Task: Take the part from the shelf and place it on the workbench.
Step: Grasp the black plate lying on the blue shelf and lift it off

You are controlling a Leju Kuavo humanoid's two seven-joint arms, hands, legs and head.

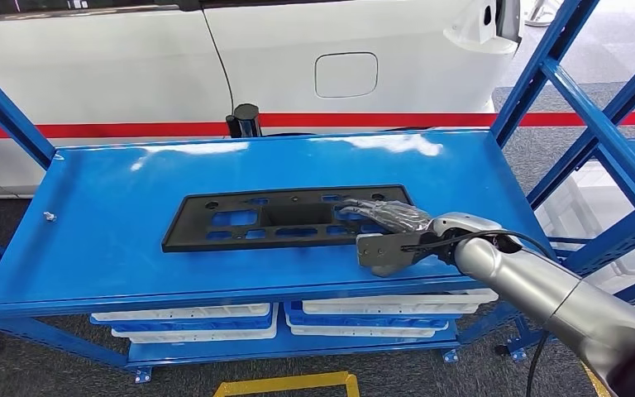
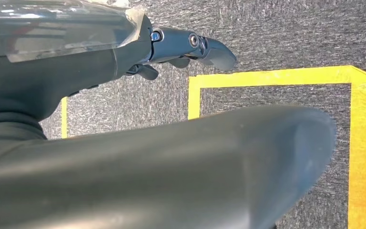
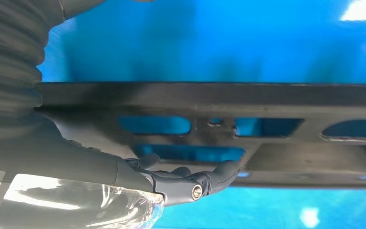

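The part (image 1: 281,217) is a long flat black plastic panel with several cutouts, lying flat on the blue shelf top (image 1: 116,240). My right hand (image 1: 393,231) is at the panel's right end. Its plastic-wrapped fingers (image 1: 384,213) stretch out over the panel's top face, and the grey thumb (image 1: 376,252) sits just off the near edge. In the right wrist view the fingers (image 3: 186,179) lie straight above the part (image 3: 267,100) near its cutouts, not curled around it. My left hand (image 2: 186,47) hangs over the grey floor and holds nothing.
White trays (image 1: 190,322) fill the lower shelf level. A white car (image 1: 215,58) with a red stripe stands right behind the shelf. Blue rack uprights (image 1: 595,124) rise at the right. A small bolt (image 1: 50,217) lies at the shelf's left. Yellow floor tape (image 2: 362,143) marks the carpet.
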